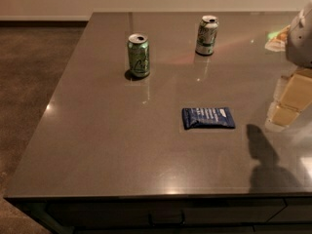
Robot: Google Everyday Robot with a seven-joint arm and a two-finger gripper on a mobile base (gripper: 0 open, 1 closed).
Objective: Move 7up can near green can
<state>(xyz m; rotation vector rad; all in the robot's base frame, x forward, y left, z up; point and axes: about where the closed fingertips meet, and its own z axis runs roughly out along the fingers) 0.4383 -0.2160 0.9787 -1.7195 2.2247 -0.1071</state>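
Note:
The 7up can (pixel 207 35), pale white-silver with dark green markings, stands upright at the back of the grey table (pixel 97 145), right of centre. The green can (pixel 138 55), bright green all over with a silver top, stands upright to its left and a little nearer to me. The two cans are well apart. My gripper is partly in view. Only a pale rounded part of my arm (pixel 301 38) and the gripper's beige fingers show at the right edge, to the right of the 7up can and apart from it.
A dark blue snack packet (pixel 208 117) lies flat mid-table, in front of the 7up can. My gripper shows in beige above the glossy top (pixel 292 99), and its shadow (pixel 263 155) falls at the front right. Brown carpet floor (pixel 29 82) lies beyond the table's left edge.

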